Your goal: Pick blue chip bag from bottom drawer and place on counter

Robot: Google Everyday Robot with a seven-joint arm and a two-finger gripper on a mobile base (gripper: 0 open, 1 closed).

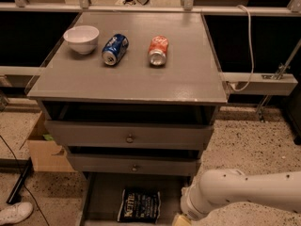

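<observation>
The blue chip bag lies flat in the open bottom drawer, its white lettering facing up. My white arm reaches in from the lower right. Only a beige bit of the gripper shows at the bottom edge of the camera view, just right of the bag and level with the drawer's right side. The grey counter tops the cabinet above.
On the counter stand a white bowl, a blue soda can and an orange can, both cans lying on their sides. Two knobbed drawers above the bottom one stand slightly pulled out. A cardboard box and a shoe sit left of the cabinet.
</observation>
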